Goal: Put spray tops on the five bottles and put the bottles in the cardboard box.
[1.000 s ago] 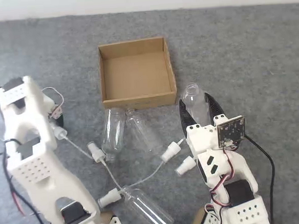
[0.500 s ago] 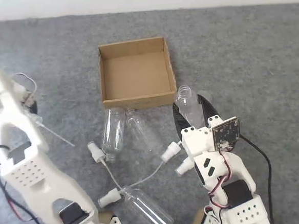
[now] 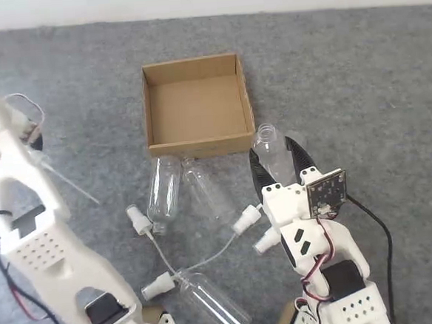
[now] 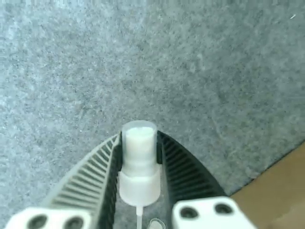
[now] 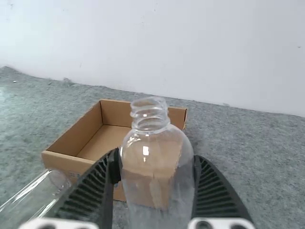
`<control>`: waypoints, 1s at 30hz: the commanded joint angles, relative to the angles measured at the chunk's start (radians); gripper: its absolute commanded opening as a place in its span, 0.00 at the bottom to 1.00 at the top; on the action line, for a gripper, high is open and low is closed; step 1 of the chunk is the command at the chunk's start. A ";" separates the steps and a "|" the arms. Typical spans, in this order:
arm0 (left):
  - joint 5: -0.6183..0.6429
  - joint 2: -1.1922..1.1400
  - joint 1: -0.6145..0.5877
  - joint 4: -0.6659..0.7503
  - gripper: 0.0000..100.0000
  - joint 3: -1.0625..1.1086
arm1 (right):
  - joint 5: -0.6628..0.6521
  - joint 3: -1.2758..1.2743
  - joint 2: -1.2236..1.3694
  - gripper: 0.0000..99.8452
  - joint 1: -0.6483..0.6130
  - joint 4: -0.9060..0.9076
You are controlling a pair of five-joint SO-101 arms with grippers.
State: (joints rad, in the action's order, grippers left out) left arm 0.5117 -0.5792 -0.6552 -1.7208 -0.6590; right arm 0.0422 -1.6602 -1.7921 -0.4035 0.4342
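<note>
Box sits on the table, with open room to its right and behind. Right tool is clamped on an uncapped bottle just beside the box's front right corner. Left tool, well left of the box, grips a top. Loose bottles and loose tops crowd the box's front.

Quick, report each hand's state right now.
Left hand: closed on a spray top.
Right hand: closed on a bottle.
</note>
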 commanded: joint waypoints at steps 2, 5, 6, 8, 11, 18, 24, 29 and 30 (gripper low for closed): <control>-0.008 0.222 0.005 -0.034 0.01 -0.047 | -0.021 -0.021 -0.021 0.08 -0.008 -0.025; -0.008 0.290 0.023 -0.032 0.01 -0.045 | -0.021 -0.021 -0.021 0.08 -0.010 -0.025; -0.008 0.302 0.032 -0.034 0.01 -0.045 | -0.020 -0.021 -0.021 0.08 -0.010 -0.025; -0.008 0.324 0.044 -0.034 0.01 -0.045 | -0.020 -0.021 -0.021 0.08 -0.028 -0.025; -0.009 0.353 0.064 -0.035 0.01 -0.045 | -0.020 -0.021 -0.021 0.08 -0.050 -0.025; -0.041 0.494 0.109 -0.035 0.01 -0.022 | -0.020 -0.021 -0.021 0.08 -0.058 -0.025; -0.044 0.660 0.203 -0.031 0.01 0.136 | -0.020 -0.021 -0.021 0.08 -0.062 -0.024; -0.044 0.802 0.292 -0.012 0.01 0.245 | -0.020 -0.021 -0.019 0.08 -0.062 -0.024; -0.043 0.829 0.308 0.000 0.01 0.268 | -0.020 -0.021 -0.019 0.08 -0.062 -0.024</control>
State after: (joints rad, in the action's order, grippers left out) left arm 0.4749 0.1036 -0.4097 -1.7223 -0.4396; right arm 0.0376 -1.6602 -1.7921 -0.4603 0.4342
